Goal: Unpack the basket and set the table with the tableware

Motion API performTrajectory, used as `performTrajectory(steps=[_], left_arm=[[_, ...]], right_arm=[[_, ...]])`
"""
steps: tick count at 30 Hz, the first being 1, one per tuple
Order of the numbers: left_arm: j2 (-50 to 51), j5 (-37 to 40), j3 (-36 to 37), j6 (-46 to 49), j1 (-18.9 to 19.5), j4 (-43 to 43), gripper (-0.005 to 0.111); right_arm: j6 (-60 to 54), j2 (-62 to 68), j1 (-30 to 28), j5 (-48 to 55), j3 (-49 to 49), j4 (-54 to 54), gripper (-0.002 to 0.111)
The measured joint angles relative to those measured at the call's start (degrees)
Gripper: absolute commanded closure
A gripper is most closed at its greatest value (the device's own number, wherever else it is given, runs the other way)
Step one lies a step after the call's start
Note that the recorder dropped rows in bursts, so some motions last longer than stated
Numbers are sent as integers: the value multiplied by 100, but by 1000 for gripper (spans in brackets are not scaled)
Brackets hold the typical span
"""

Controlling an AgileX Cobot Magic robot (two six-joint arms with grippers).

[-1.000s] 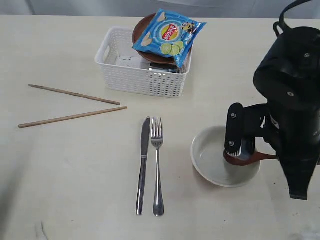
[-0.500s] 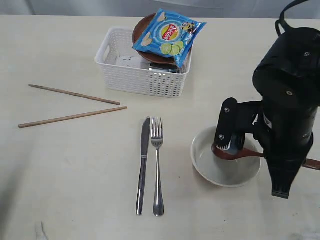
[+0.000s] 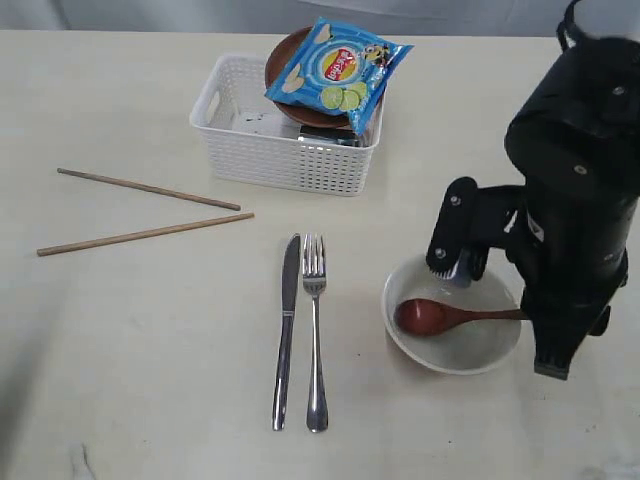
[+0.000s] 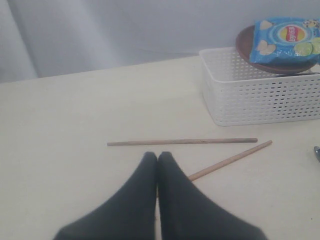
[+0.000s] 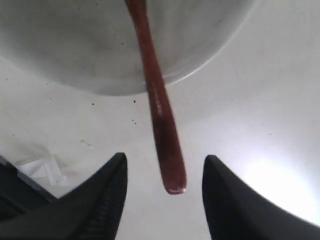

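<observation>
Blue bag (image 3: 338, 68) covers plate (image 3: 283, 52) (basket (image 3: 280, 160)); chopsticks (image 3: 146, 237) apart

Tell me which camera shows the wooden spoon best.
The exterior view: the spoon shows head and handle, resting in the bowl. The right wrist view shows only its handle; the left wrist view misses it.

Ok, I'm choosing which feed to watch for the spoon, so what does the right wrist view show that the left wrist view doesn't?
Only the right wrist view: the spoon, its handle running out over the rim of the bowl and lying untouched between the open fingers of the right end effector. Only the left wrist view: the shut left end effector, two chopsticks, the white basket, and the plate with the chips bag on it. Both: the pale table.
</observation>
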Motion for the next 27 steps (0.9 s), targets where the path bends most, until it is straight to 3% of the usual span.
performTrajectory(steps=[8,10,14,20,27], left_arm=[[0,0,0,0,0,0,107],[0,0,0,0,0,0,107],[0,0,0,0,0,0,107],[0,0,0,0,0,0,107],[0,0,0,0,0,0,107]], right_arm=[[275,-451,0,175,-1491,802,68],[421,-580,0,185,-1836,1128,77],[1056,-1095,0,-383,-2019,1298,109],[1546,-2377,0,-1811,-1457,1454,109],[2453,-3693,0,-2238,-936,1575,108]])
